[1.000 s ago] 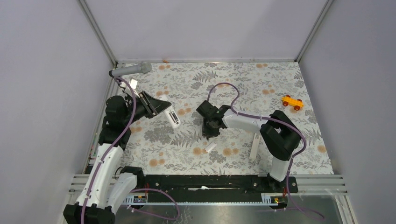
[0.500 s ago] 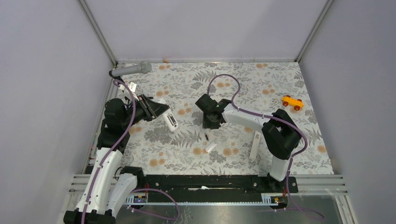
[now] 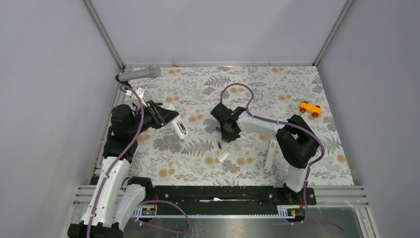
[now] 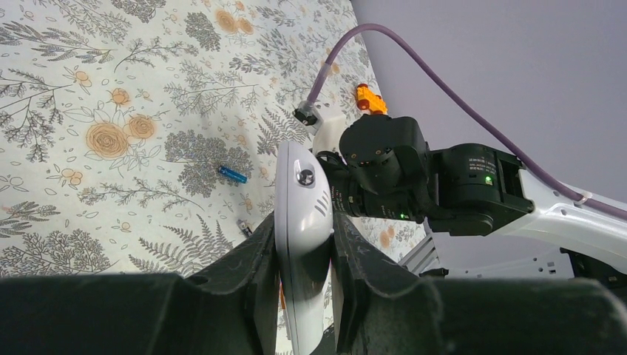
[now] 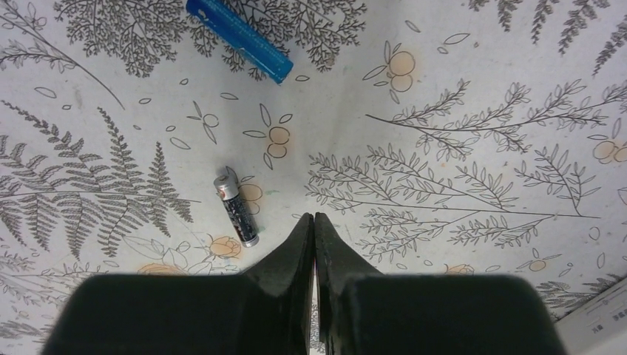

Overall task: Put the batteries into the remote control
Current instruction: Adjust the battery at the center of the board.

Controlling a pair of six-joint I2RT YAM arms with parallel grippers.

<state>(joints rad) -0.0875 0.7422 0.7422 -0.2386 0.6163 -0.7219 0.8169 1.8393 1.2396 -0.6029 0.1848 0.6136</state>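
My left gripper (image 3: 174, 119) is shut on the white remote control (image 3: 181, 129) and holds it edge-on above the mat at the left; in the left wrist view the remote (image 4: 302, 185) sits between the fingers (image 4: 260, 251). The blue battery (image 5: 238, 41) and a dark battery with silver ends (image 5: 236, 206) lie loose on the mat. My right gripper (image 5: 314, 219) is shut and empty just right of the dark battery. In the top view the blue battery (image 3: 218, 130) and the dark battery (image 3: 219, 146) lie beside the right gripper (image 3: 229, 135).
A small white piece (image 3: 224, 155) lies near the dark battery. A thin white strip (image 3: 270, 154) lies by the right arm. An orange toy car (image 3: 309, 108) stands at the far right. A grey cylinder (image 3: 139, 74) lies at the back left corner.
My right gripper stayed low over the mat and shifted slightly right, uncovering first the dark battery, then the blue one. My left gripper held the remote nearly still.
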